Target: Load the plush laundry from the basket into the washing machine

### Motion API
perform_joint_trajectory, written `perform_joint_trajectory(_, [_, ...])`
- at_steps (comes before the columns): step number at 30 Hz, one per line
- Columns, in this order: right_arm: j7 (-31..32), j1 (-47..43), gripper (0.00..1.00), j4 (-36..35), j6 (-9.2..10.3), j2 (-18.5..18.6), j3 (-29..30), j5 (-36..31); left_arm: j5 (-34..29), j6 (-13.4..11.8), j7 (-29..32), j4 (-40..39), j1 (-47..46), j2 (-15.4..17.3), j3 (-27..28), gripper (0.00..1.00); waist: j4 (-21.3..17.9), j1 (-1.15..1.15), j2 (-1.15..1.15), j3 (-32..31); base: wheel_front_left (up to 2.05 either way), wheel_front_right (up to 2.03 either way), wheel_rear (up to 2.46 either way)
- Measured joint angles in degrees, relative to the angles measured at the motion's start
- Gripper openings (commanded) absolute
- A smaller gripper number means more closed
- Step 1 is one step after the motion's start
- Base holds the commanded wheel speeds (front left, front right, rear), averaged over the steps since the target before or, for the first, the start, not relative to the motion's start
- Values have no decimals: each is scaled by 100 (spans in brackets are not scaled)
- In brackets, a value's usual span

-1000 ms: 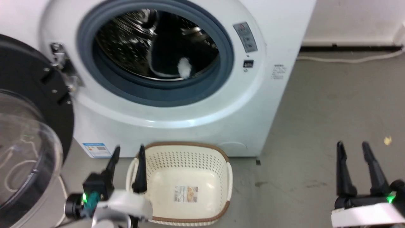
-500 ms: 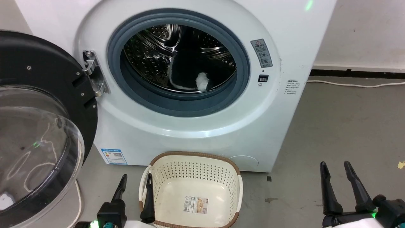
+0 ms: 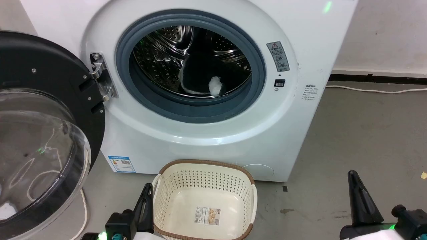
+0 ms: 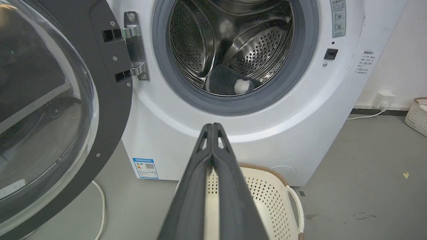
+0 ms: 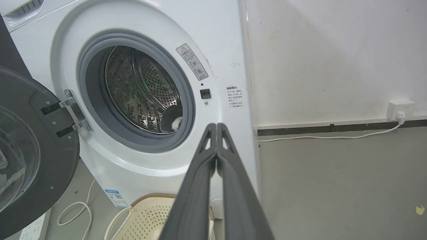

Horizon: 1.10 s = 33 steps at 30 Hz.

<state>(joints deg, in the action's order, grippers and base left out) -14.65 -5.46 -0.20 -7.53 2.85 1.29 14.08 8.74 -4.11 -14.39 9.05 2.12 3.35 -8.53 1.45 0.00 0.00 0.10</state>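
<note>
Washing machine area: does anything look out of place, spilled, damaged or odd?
Nothing serious. The plush laundry lies inside the drum, and the basket stands upright and empty before the washing machine, whose door hangs open. Only a small yellowish scrap lies on the floor to the right.

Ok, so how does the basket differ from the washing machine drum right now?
The basket is cream plastic with a brown rim; the washing machine drum is shiny steel. The basket is empty apart from a label, while the drum holds the plush laundry. Both are perforated.
</note>
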Motion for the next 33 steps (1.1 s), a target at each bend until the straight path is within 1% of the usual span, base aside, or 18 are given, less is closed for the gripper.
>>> perform_joint_trajectory(21, [257, 29, 0, 0, 0, 0, -13, -233, -119, 35, 238, -138, -2, -5, 145, 0, -26, 0, 0, -1, 0, 0, 0])
perform_joint_trajectory(33, [404, 74, 0, 0, 0, 0, -22, -356, -211, 105, 380, -220, -4, -9, 214, 0, -40, 1, 0, -2, 0, 0, 0])
